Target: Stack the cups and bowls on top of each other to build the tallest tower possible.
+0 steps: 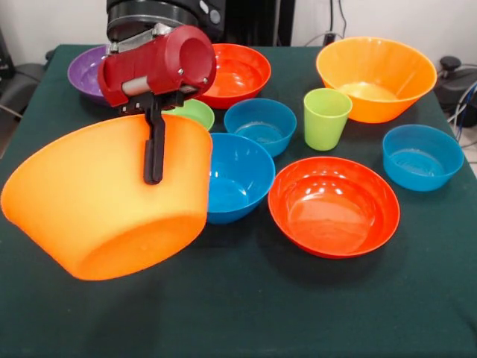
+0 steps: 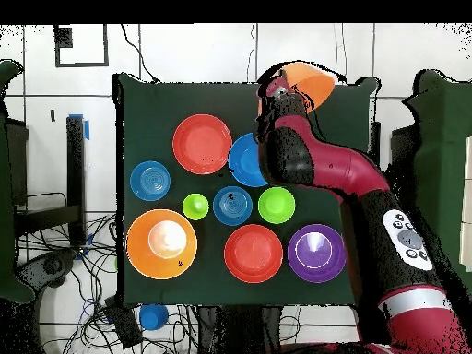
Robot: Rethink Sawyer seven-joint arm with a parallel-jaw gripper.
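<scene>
A dark green cloth-covered tabletop (image 1: 246, 306) stands on a pale tiled floor (image 2: 184, 51), with tangled black cables (image 2: 64, 267) alongside.

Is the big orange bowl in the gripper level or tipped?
Tipped. The orange bowl hangs off the table from the gripper, clamped at its rim, its base facing the front camera and its mouth turned away.

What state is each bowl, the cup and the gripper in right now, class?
Big orange plastic bowl: lifted, tilted, held by its rim.
Red and black gripper: jaws shut on that rim.
Second big orange bowl: upright on table.
Lime-green plastic tumbler: upright, empty.
Other bowls: upright, unstacked.
</scene>
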